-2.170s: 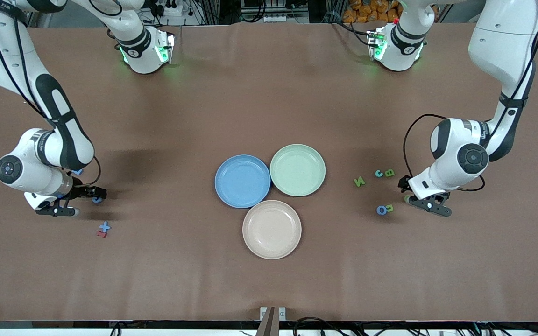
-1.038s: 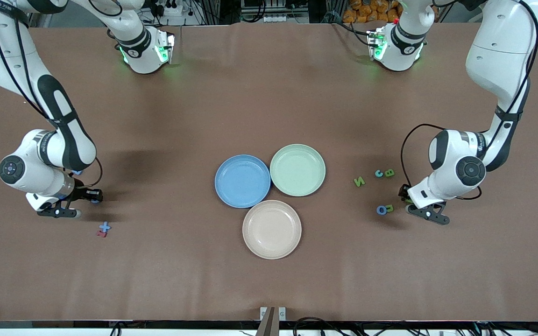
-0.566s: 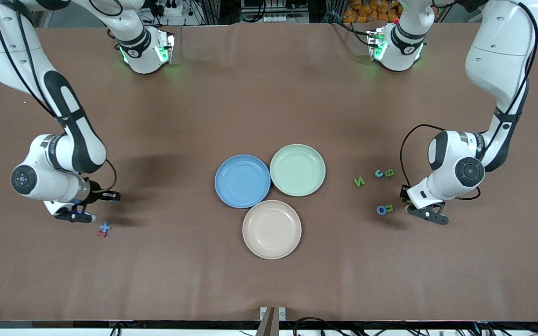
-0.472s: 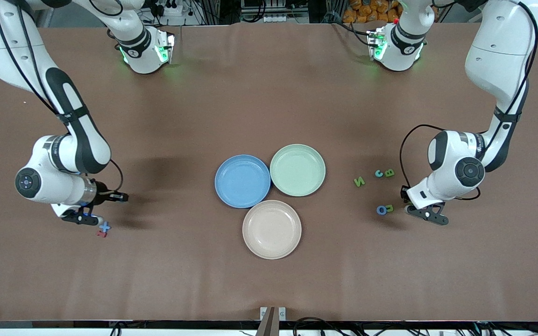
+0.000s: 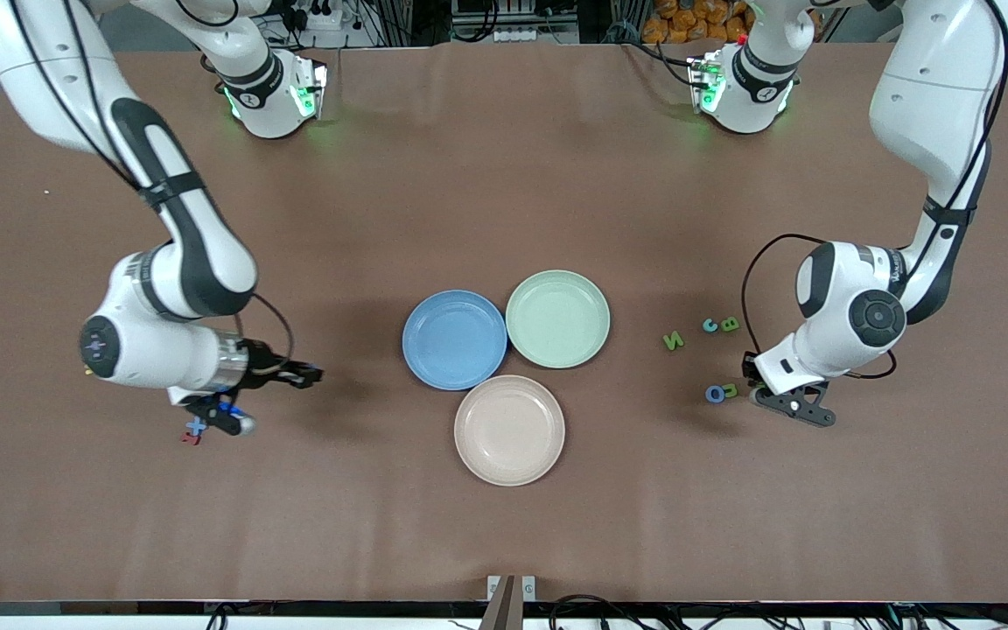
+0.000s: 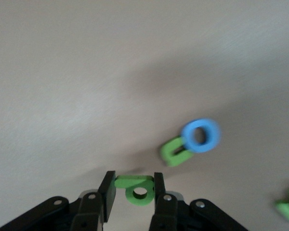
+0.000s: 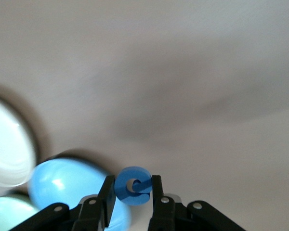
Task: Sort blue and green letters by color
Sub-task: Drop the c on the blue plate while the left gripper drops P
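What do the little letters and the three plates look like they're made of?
Green letter and blue letter, each pinched in a gripper: thick, matte, with flat-cut edges, probably foam, maybe painted wood. Blue plate, green plate and beige plate: smooth pastel with a soft sheen, likely plastic or melamine.

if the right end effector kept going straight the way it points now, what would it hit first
Hard to say: the right end effector, shut on a blue letter, is over bare table, short of the blue plate. Depth along its path is unclear, so I can't tell what it would meet first.
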Robot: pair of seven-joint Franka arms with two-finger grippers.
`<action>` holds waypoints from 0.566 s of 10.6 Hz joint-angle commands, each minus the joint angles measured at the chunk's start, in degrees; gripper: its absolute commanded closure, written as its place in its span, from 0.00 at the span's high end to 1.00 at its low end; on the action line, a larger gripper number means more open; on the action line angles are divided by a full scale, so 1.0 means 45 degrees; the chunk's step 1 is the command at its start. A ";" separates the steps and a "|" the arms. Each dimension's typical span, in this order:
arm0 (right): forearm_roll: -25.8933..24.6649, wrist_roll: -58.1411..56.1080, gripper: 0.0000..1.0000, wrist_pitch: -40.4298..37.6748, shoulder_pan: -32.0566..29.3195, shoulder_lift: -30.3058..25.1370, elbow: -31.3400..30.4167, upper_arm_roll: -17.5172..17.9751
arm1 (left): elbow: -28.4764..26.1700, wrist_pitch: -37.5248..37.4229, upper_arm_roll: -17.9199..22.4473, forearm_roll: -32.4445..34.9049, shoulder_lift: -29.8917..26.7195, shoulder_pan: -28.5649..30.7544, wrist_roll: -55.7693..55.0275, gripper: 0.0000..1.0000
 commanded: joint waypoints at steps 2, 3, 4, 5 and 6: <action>0.0839 0.4153 0.00 0.0607 0.2663 0.0121 0.0595 0.0073 | 0.1122 -0.1817 -0.1825 -0.0161 -0.0489 -0.0835 -0.3802 0.00; 0.0800 0.4837 0.00 0.0707 0.3288 0.0141 0.0536 0.0034 | 0.1373 -0.1817 -0.1847 -0.0180 -0.0470 -0.1419 -0.4681 0.00; 0.0723 0.5289 0.45 0.0727 0.3603 0.0180 0.0458 0.0014 | 0.1588 -0.1817 -0.1847 -0.0141 -0.0354 -0.2141 -0.5947 0.00; 0.0703 0.5506 0.98 0.0921 0.3839 0.0180 0.0245 0.0014 | 0.1803 -0.1759 -0.1847 -0.0122 -0.0043 -0.2805 -0.7236 0.00; 0.0702 0.5760 1.00 0.1271 0.4034 0.0180 0.0107 0.0014 | 0.2095 -0.1759 -0.1847 -0.0199 0.0385 -0.3411 -0.8061 0.00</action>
